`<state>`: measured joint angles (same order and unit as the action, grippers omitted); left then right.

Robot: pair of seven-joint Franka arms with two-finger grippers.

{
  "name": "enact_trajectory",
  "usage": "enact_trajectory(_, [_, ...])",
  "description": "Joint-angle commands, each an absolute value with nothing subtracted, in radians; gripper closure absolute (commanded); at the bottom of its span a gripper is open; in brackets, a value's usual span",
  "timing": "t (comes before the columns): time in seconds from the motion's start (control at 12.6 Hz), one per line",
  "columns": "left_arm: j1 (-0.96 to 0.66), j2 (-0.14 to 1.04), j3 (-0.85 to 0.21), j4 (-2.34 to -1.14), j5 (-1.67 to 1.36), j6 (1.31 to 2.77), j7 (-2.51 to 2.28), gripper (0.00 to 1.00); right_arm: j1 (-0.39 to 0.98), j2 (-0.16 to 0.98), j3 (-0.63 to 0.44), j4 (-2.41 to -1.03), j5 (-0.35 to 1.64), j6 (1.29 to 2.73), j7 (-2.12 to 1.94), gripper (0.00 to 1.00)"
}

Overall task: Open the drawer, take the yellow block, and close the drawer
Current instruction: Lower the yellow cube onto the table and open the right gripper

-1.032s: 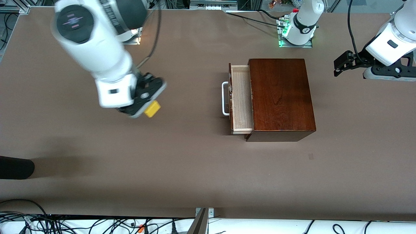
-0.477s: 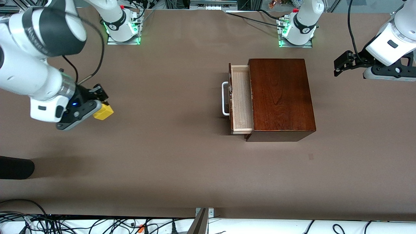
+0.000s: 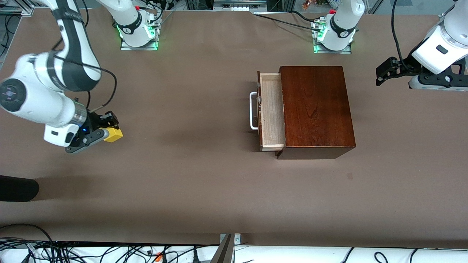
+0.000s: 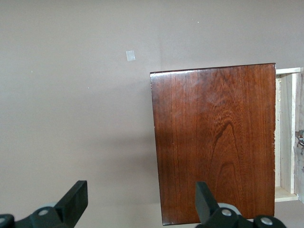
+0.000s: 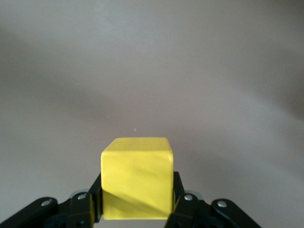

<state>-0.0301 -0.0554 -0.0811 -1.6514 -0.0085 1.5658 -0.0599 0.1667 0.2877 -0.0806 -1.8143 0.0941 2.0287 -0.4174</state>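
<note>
The dark wooden box (image 3: 316,109) stands in the middle of the table toward the left arm's end. Its drawer (image 3: 271,111) is pulled out, showing a pale wood inside and a white bar handle (image 3: 252,110). My right gripper (image 3: 109,131) is shut on the yellow block (image 3: 113,134), high over the table at the right arm's end. The block fills the space between the fingers in the right wrist view (image 5: 137,178). My left gripper (image 3: 382,75) is open and empty and waits in the air past the box; the left wrist view shows the box top (image 4: 213,142).
A black object (image 3: 18,188) lies at the table's edge at the right arm's end, nearer the camera than the block. Both arm bases (image 3: 136,27) stand along the table edge farthest from the camera. Cables hang below the near edge.
My right gripper has carried the yellow block away from the drawer to the right arm's end of the table and lower toward the tabletop. The drawer stays open. The left arm has not moved.
</note>
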Motion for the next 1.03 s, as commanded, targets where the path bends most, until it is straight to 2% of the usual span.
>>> enact_trajectory(0.0, [-0.029,-0.052,-0.080,-1.629,-0.028,1.545,-0.051,0.00,0.150,0.291,-0.067,-1.922,0.098,2.153,-0.303,1.00])
enact_trajectory(0.48, [-0.026,-0.051,-0.078,-1.629,-0.028,1.545,-0.049,0.00,0.152,0.438,-0.057,-1.925,0.092,2.258,-0.023,1.00])
enact_trajectory(0.87, [-0.026,-0.051,-0.078,-1.629,-0.028,1.543,-0.049,0.00,0.158,0.506,-0.057,-1.940,0.089,2.367,0.043,1.00])
enact_trajectory(0.95, [-0.026,-0.051,-0.078,-1.629,-0.029,1.543,-0.049,0.00,0.161,0.506,-0.055,-1.954,0.087,2.390,0.043,0.95])
